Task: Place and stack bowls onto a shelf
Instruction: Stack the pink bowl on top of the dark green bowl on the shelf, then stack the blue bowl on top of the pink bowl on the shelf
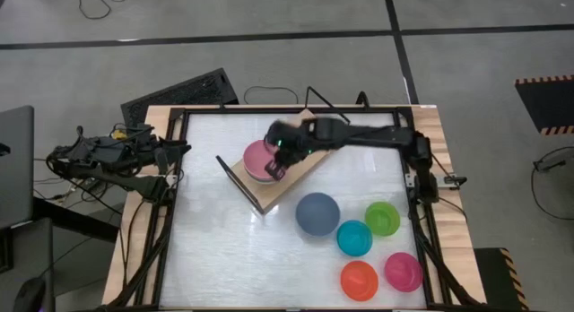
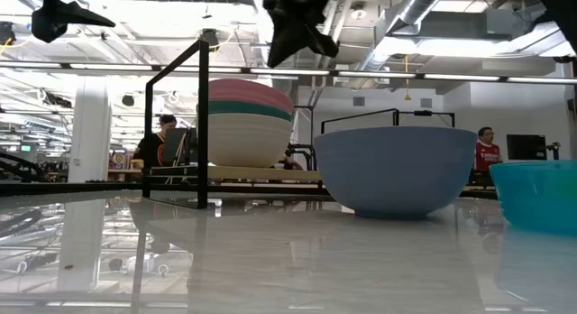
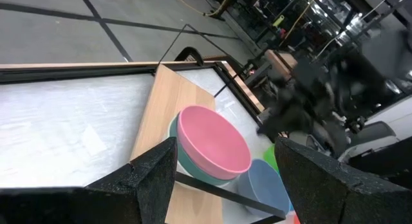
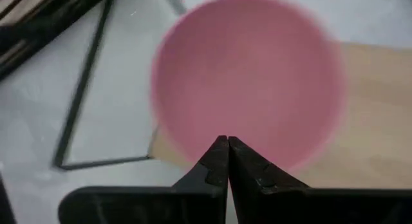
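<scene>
Nearest, the blue-grey bowl waits on the table while the right gripper, pinched shut and empty, hangs over the pink bowl stacked on the shelf; it should lift straight up first.

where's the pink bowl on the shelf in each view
High view: the pink bowl sits left of centre on the shelf, under the right claw.
Low view: it tops the stack, left of centre, behind the black wire frame.
Left wrist view: centre, nested in a teal bowl.
Right wrist view: fills the middle, beyond the shut claw.
Shared landmark: the shelf's light wooden board.
</scene>
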